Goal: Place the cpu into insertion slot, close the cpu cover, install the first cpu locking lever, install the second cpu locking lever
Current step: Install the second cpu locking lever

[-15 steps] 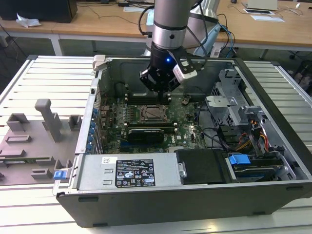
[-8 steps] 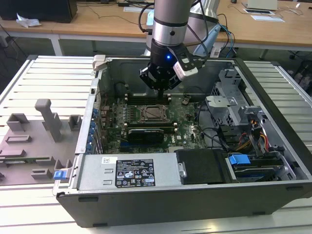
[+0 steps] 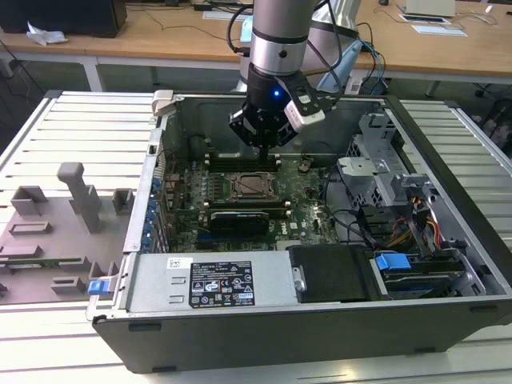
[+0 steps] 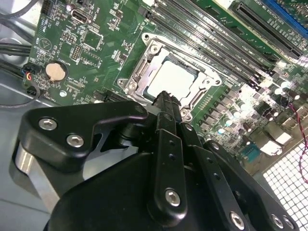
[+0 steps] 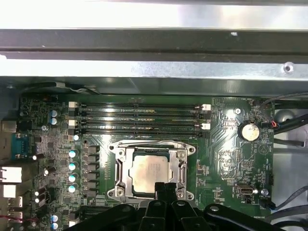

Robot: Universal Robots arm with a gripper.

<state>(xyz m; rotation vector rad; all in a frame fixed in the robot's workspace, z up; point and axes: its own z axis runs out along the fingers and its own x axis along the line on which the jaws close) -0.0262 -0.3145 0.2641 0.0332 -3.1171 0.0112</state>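
We have the gripper (image 3: pixel 266 144) hanging inside the open computer case (image 3: pixel 448 264), its fingers brought together to a narrow tip with nothing between them, just above the edge of the insertion slot (image 5: pixel 151 169) nearest the memory slots (image 5: pixel 139 118). The cpu (image 5: pixel 150 170) already lies flat in the slot, its pale metal top showing through the window of the cpu cover (image 5: pixel 182 166), which looks folded down over it; in the second wrist view the same chip (image 4: pixel 172 79) sits square inside the frame (image 4: pixel 204 82). We cannot tell from these pictures whether either locking lever is hooked, so we judge the work to be at the lever stage. To do this well we should press with the closed tip on the lever's end only, keep the push along the socket's rim, and stay off the chip's top and the cover's thin frame. Room is tight: the memory slots run just beside one edge of the socket, capacitors (image 5: pixel 72 166) line another, and the coin battery (image 5: pixel 249 131) sits towards a corner of the motherboard (image 5: pixel 226 159). The case's upper wall is near the wrist, while the drive cage (image 3: pixel 384 172) is well apart, towards the exterior view's right.
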